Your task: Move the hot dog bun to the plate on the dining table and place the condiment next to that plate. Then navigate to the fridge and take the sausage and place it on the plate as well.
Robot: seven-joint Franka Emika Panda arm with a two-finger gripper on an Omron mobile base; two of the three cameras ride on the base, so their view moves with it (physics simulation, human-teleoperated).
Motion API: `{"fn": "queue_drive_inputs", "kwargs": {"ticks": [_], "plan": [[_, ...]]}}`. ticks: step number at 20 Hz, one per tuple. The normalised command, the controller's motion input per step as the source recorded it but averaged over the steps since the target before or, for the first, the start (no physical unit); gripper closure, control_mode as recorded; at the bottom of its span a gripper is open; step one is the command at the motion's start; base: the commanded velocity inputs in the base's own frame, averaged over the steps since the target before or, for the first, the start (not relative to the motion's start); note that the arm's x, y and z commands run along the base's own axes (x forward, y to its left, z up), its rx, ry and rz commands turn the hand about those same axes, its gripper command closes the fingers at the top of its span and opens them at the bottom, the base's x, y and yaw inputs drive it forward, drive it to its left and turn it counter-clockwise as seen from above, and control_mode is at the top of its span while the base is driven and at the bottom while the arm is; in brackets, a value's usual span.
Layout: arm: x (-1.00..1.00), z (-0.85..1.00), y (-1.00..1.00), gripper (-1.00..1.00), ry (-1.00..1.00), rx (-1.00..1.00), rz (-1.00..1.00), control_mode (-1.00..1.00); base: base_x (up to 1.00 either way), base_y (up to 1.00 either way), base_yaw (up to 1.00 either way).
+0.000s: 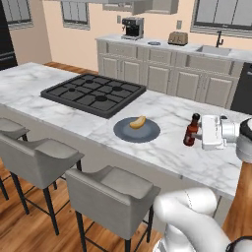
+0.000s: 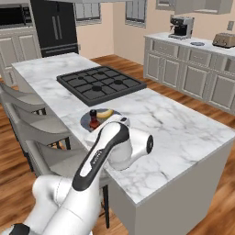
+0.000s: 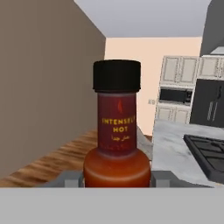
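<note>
You see the surface (image 1: 167,113) is white marble with grey veins, smooth and a little glossy. The plate (image 1: 147,134) looks matt slate. The condiment (image 3: 117,131) seems glossy dark-red glass with a matt black cap. The floor (image 1: 19,226), lower left, is polished wood.

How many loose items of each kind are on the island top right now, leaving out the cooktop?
Bun: 1, on the plate
Plate: 1
Sauce bottle: 0, held up in the air, with the end effector around it
Total: 2
</note>
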Motion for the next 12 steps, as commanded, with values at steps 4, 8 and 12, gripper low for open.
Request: {"fn": "queue_drive_inputs", "kwargs": {"ticks": [4, 8, 12], "plan": [[0.59, -0.32, -0.17, 1.00, -0.02, 0.00, 0.12, -1.00, 0.00, 0.00, 0.00], [0.64, -0.35, -0.18, 1.00, 0.00, 0.00, 0.10, -1.00, 0.00, 0.00, 0.00], [0.66, -0.37, -0.13, 1.00, 0.00, 0.00, 0.09, -1.00, 0.00, 0.00, 0.00]]}}
